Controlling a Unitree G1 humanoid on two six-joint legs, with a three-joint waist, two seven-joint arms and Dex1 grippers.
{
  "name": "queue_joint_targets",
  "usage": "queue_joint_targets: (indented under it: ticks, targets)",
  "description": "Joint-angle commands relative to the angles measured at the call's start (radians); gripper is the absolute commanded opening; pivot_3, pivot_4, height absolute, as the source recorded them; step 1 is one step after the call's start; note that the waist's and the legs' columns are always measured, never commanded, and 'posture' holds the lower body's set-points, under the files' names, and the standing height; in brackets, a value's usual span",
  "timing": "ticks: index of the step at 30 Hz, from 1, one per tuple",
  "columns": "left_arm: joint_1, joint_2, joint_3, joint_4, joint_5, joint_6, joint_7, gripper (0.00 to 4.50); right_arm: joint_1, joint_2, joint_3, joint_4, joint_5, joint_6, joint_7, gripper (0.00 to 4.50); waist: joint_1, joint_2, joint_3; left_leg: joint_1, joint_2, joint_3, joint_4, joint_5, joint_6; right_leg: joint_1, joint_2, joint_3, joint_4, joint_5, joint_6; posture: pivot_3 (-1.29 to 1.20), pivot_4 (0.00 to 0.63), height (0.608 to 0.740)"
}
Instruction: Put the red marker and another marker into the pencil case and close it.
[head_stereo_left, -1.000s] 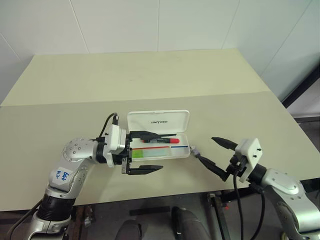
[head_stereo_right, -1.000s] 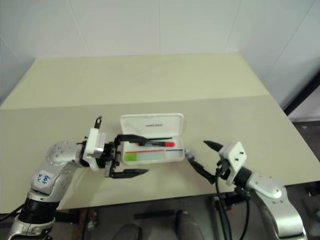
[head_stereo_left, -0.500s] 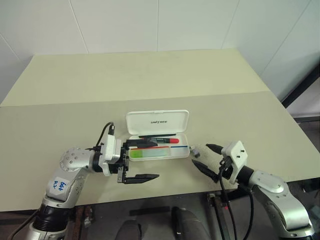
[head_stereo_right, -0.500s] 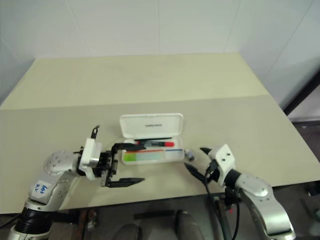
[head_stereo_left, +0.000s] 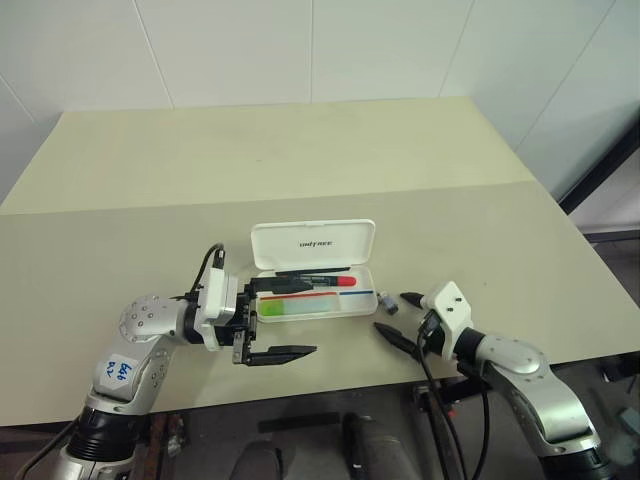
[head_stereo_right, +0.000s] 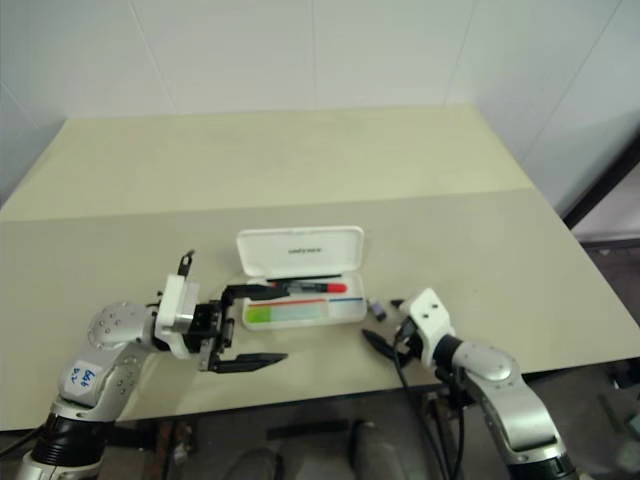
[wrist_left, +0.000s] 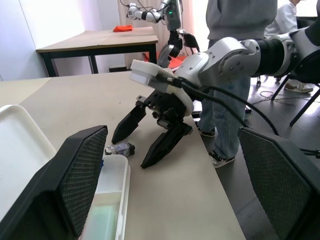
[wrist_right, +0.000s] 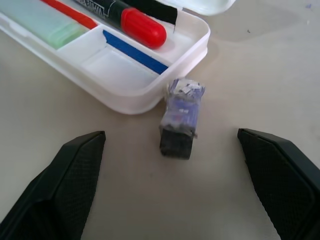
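Pencil case (head_stereo_left: 318, 290): I see it lying open at the centre of the beige table (head_stereo_left: 300, 160), its white lid raised at twelve o'clock with dark lettering on it.
Red marker (head_stereo_left: 318, 282): inside the case along the far side, red cap toward three o'clock.
Green highlighter (head_stereo_left: 288, 307): inside the case too – nearer side, toward nine o'clock.
Left gripper (head_stereo_left: 282, 318): at the case's nine o'clock end, jaws wide apart, holding nothing; one finger reaches over the case, the other lies over bare table at six o'clock.
Right gripper (head_stereo_left: 398, 318): at three o'clock of the case, jaws apart and empty.
Small grey block (wrist_right: 180, 116): on the table just beside the case's corner – between my right fingers.
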Motion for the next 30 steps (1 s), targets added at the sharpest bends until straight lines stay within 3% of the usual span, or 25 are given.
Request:
queue_joint_targets:
  ticks: [1,11,14,25,30]
  targets:
    - [-0.002,0.002,0.015,-0.028,-0.028,-0.006,0.001,4.45,-0.018,0.011,-0.003,0.031,-0.027,-0.003,-0.024,4.5,-0.001,0.0,0.0,0.0,0.0,0.0,0.0,0.0,0.0,0.0,0.0,0.0,0.0,0.0,0.0,0.0,0.15,0.74]
    - [-0.001,0.0,0.015,-0.043,-0.034,-0.003,0.021,4.45,-0.073,0.034,0.023,0.113,-0.083,0.043,-0.067,4.5,-0.023,-0.001,-0.001,0.01,0.0,0.011,0.0,0.001,0.002,0.005,0.002,0.013,-0.004,0.003,0.001,0.0,0.15,0.74]
    - [-0.005,0.003,0.016,-0.04,-0.034,0.0,0.021,4.5,-0.087,0.036,0.021,0.12,-0.095,0.135,-0.108,3.88,-0.028,-0.003,-0.001,0.011,0.0,0.016,0.0,0.001,0.002,0.005,0.003,0.017,-0.005,0.004,0.003,0.0,0.15,0.74]
    - [-0.029,-0.011,0.004,-0.026,-0.03,0.005,0.031,4.5,-0.084,0.031,-0.002,0.082,-0.087,0.231,-0.145,0.51,-0.024,-0.011,-0.006,0.012,-0.002,0.021,0.0,0.001,0.002,0.006,0.003,0.026,-0.016,0.008,0.008,0.0,0.15,0.74]
    - [-0.042,-0.016,0.004,-0.011,-0.027,0.0,0.026,4.5,-0.096,0.017,-0.033,0.072,-0.083,0.277,-0.158,0.38,-0.024,-0.013,-0.008,0.011,-0.002,0.024,0.0,0.0,0.004,0.006,0.003,0.028,-0.019,0.009,0.01,0.0,0.15,0.74]
